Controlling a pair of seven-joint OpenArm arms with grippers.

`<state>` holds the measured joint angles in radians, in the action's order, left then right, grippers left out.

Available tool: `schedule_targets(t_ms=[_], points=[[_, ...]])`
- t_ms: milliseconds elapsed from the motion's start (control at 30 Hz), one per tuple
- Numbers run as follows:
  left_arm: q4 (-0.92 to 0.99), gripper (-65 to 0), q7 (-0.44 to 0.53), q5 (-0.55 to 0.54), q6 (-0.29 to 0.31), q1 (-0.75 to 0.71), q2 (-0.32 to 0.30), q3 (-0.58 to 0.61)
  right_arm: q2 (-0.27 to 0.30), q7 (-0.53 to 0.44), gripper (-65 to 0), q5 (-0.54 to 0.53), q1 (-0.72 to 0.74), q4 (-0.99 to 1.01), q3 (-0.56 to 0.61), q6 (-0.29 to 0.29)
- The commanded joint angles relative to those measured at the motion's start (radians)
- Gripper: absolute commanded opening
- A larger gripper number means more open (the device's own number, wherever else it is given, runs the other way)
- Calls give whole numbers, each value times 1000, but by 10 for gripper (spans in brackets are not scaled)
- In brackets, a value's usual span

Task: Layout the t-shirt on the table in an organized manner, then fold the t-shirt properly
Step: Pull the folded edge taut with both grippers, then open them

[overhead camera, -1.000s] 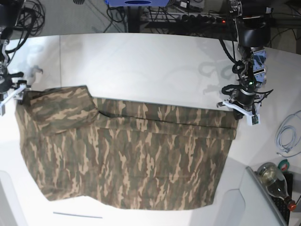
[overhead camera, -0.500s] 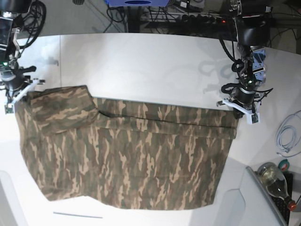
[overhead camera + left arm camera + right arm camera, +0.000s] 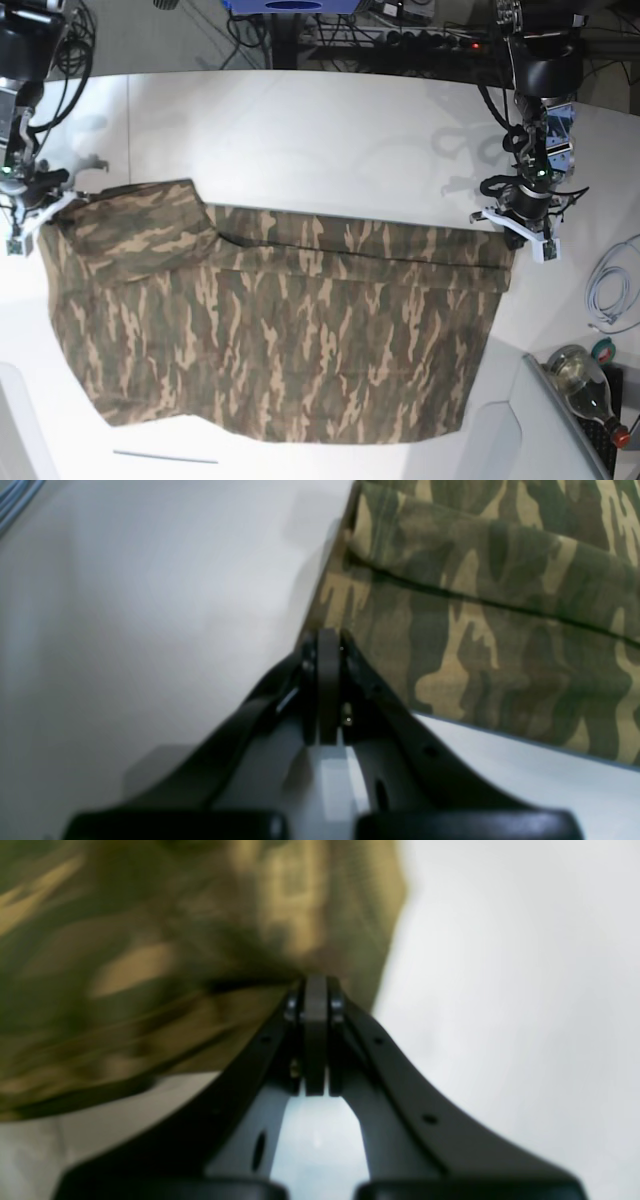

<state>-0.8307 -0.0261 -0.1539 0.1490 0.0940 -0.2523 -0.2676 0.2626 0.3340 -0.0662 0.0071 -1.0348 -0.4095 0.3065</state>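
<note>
The camouflage t-shirt [image 3: 280,330] lies spread flat across the white table [image 3: 320,140], with one fold line running along its far edge. My left gripper [image 3: 516,232] is at the shirt's far right corner. In the left wrist view its jaws [image 3: 327,636] are shut, pinching the hem of the t-shirt [image 3: 475,605]. My right gripper [image 3: 30,205] sits at the far left sleeve corner. In the right wrist view it [image 3: 315,982] is shut with blurred t-shirt [image 3: 150,965] fabric caught at its tips.
A glass bottle [image 3: 585,385], a tape roll [image 3: 603,350] and a coiled grey cable [image 3: 610,290] lie at the table's right edge beside a grey bin wall [image 3: 550,420]. A thin dark blue-grey strip [image 3: 165,457] lies near the front edge. Cables and stands crowd the back.
The right gripper went from open to shut on the left sleeve corner. The left gripper shifted slightly right and the right gripper came down, the whole shirt sliding slightly right.
</note>
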Motion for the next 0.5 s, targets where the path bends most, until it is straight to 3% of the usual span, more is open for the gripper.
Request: schedule_targets(t_ms=[0,467], points=[[-5,-650,-16,4,-13,5,-14,-3,19,-17,-650,-1,15,8,-6,-2],[-14,-650,-25,4,-13,-3,-12,-3,25,-6,-650,-1,21,57,-27,-10]])
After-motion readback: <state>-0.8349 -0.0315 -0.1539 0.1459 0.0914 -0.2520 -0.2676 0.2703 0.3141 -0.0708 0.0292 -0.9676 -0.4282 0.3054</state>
